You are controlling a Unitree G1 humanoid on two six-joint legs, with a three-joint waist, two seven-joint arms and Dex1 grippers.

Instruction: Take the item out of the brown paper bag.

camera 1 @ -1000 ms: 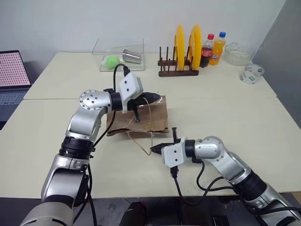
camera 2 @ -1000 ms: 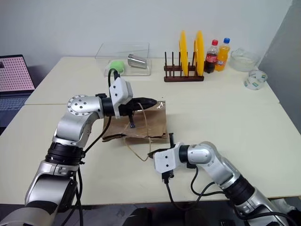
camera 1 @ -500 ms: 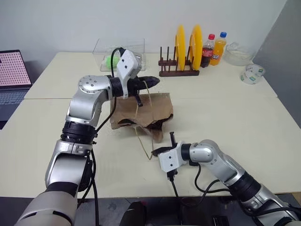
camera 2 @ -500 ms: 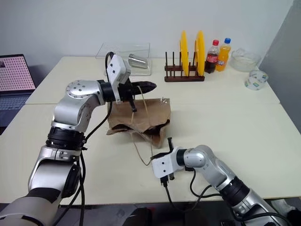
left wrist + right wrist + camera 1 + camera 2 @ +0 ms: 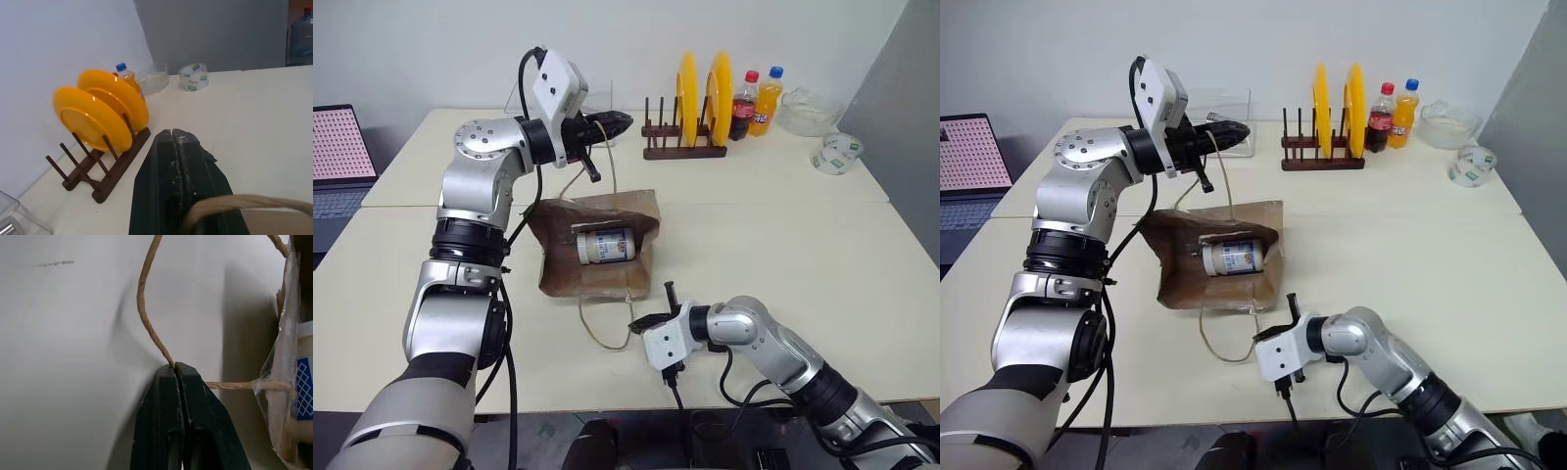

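So the item (image 5: 605, 245) is lying sideways inside the brown paper bag (image 5: 597, 274), whose mouth gapes open mid-counter (image 5: 783, 245). Our left tool (image 5: 619, 121) is clamped shut on one cord handle (image 5: 590, 166), holding it high at the far side. Our right tool (image 5: 636, 322) pinches the other handle (image 5: 603, 338) near us.

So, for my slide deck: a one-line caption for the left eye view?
Both end effectors pull cord handles, spreading the brown paper bag open to reveal the item.
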